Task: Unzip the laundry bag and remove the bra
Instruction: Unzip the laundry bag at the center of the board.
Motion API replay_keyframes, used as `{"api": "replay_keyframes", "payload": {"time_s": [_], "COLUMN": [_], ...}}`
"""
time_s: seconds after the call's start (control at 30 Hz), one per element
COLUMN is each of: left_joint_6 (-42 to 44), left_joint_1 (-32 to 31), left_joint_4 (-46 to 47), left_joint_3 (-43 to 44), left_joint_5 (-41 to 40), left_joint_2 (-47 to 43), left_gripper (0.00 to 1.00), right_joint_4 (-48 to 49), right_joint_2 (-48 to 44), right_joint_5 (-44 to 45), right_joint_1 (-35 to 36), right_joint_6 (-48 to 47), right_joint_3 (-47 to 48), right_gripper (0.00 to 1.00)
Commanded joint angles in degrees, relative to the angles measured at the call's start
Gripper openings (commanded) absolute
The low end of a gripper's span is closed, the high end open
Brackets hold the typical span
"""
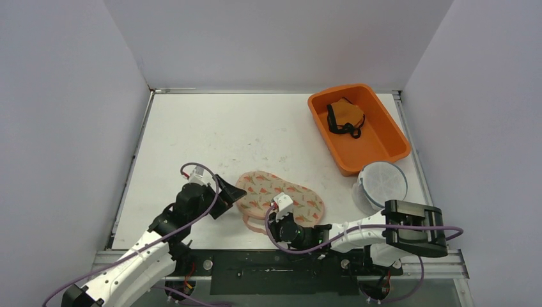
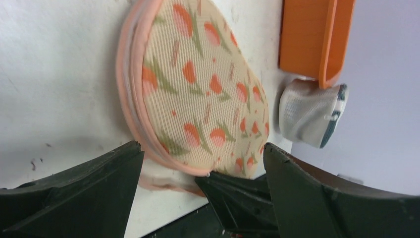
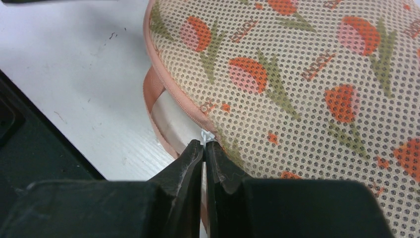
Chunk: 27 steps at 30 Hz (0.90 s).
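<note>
On the white table (image 1: 192,128), right pincer (image 3: 204,145) clamps the bag's (image 1: 281,192) zipper pull (image 3: 207,135); left pincer (image 2: 202,148) gapes.

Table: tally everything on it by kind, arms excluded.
Mesh laundry bags: 2 (tulip-print bag, white bag)
Orange bin: 1
Orange-and-black garment in the bin: 1
Total: 4

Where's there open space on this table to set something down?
Bare: the far-left and middle stretch of the white table, bordered by the back wall, left wall and orange plastic bin. Crowded: the near edge, where the left gripper and right gripper sit at the flowered mesh laundry bag, and the right side beside the round white mesh bag.
</note>
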Motion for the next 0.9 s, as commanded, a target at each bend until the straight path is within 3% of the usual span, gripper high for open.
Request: {"api": "replay_keyframes", "payload": {"time_s": [0.0,0.2,0.33,0.53,0.87], "left_joint_6": [-8.11,-11.21,-12.01,-11.37,-10.43], "left_joint_1": [-6.02,-14.71,-16.65,-17.04,-15.9], "left_joint_4": [2.92,9.42,16.3,18.54,15.15], "left_joint_3": [-3.17,-2.13,-2.01,-1.35,-0.72], "left_joint_5": [-0.01,-4.93,-4.77,-6.77,-13.31], "left_joint_2": [-2.3,4.99,11.86,17.88,18.59], "left_gripper": [0.9,0.87,0.85,0.8,0.44], "right_joint_4": [4.19,3.76,3.02,1.99,-0.39], "right_joint_2": [1.31,1.03,-0.23,-2.13,-5.91], "right_joint_5": [-1.24,-1.38,-0.89,-0.14,-0.51], "right_joint_1": [-0.09,-0.02,0.05,0.5,1.6], "right_joint_6": [-1.18,-1.32,-1.03,-0.3,0.99], "right_joint_3": [2.96,3.2,2.6,1.26,-0.46], "right_gripper": [0.05,0.05,0.05,0.05,0.05]}}
